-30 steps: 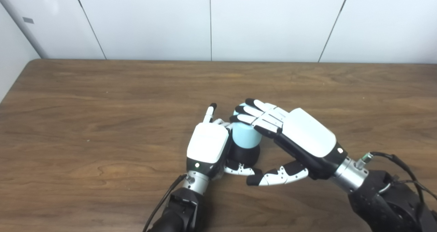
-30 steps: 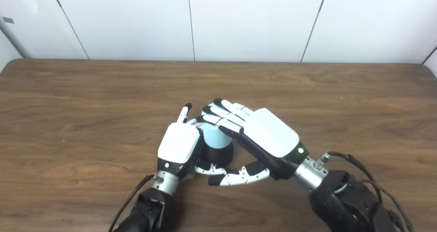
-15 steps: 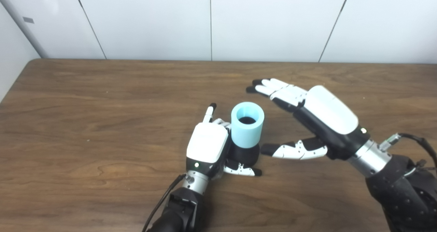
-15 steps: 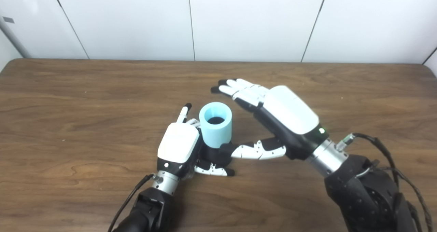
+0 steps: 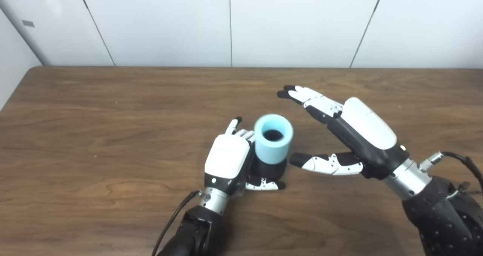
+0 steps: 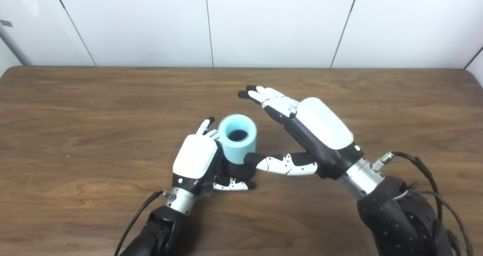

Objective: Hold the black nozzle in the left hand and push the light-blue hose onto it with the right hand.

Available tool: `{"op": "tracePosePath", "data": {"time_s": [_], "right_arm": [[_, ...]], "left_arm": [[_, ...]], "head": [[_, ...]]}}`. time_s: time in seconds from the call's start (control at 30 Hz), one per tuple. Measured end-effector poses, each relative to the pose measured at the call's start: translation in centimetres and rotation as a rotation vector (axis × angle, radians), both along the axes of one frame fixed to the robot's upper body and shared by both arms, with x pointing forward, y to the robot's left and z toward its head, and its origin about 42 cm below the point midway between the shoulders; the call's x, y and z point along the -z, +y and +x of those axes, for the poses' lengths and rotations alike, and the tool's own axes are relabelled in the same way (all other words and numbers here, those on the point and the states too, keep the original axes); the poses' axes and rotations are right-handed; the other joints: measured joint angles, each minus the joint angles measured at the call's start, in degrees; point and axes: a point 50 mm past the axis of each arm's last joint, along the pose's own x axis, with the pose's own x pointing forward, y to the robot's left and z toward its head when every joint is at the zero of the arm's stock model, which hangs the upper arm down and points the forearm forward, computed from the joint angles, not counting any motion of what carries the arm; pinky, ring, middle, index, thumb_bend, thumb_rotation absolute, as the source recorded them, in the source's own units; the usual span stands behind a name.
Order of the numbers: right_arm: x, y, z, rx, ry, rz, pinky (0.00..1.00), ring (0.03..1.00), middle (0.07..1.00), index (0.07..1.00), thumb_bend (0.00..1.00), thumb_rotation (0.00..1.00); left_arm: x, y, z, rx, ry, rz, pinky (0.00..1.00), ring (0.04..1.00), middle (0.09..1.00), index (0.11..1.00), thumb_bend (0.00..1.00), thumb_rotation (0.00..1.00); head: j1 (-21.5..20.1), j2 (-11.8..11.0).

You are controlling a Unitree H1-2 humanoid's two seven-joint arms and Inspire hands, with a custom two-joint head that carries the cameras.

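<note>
Gripping with our left hand [image 5: 228, 160] the black nozzle [image 5: 268, 169] on the worktop [image 5: 113, 135] | light-blue hose [image 5: 273, 138] seated atop it | our right hand [image 5: 353, 129] spread wide, empty, beside the hose.

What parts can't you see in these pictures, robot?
- Black nozzle: both views show only its lower part; the light-blue hose covers its top, so how far the hose is pushed on is hidden.
- Left hand: its palm and most fingers hide behind its own white back.
- Inside the hose: just a dark hole.
- Right hand: open beside the hose; its arm is cut off by the bottom edge.
</note>
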Motion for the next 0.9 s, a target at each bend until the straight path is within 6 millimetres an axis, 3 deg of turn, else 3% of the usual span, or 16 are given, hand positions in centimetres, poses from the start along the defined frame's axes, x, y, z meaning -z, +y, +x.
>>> {"op": "tracePosePath", "data": {"time_s": [0.13,0.37,0.57,0.7,0.9], "right_arm": [[0.4,0.1,0.2,0.014,0.005,-0.008,0.83,0.924,0.93,0.929,0.45,0.91],[0.6,0.2,0.3,0.027,-0.002,-0.008,0.83,0.929,0.947,0.941,0.45,0.94],[0.7,0.2,0.3,0.03,0.001,-0.007,0.83,0.924,0.942,0.938,0.44,0.92],[1.0,-0.1,0.3,0.046,0.011,-0.006,0.83,0.921,0.941,0.94,0.46,0.97],[1.2,-1.5,0.5,0.11,0.019,0.064,0.82,0.906,0.921,0.922,0.51,0.98]], "left_arm": [[0.0,0.7,0.1,-0.002,0.011,-0.007,0.97,0.873,0.871,0.865,0.87,0.29],[-0.2,4.3,0.5,-0.025,0.03,0.077,1.0,0.923,0.912,0.9,0.91,0.39],[-0.2,5.1,0.4,-0.018,0.094,0.128,1.0,0.962,0.949,0.954,0.97,0.45],[-0.6,6.4,0.9,-0.035,0.154,0.103,1.0,0.989,0.977,0.995,1.0,0.45],[-2.8,10.4,1.8,-0.113,0.161,0.009,1.0,0.971,0.976,1.0,1.0,0.53]], "head": [[0.26,-0.36],[0.97,-0.97],[1.58,-1.23],[1.85,-1.32],[1.58,-1.41]]}}
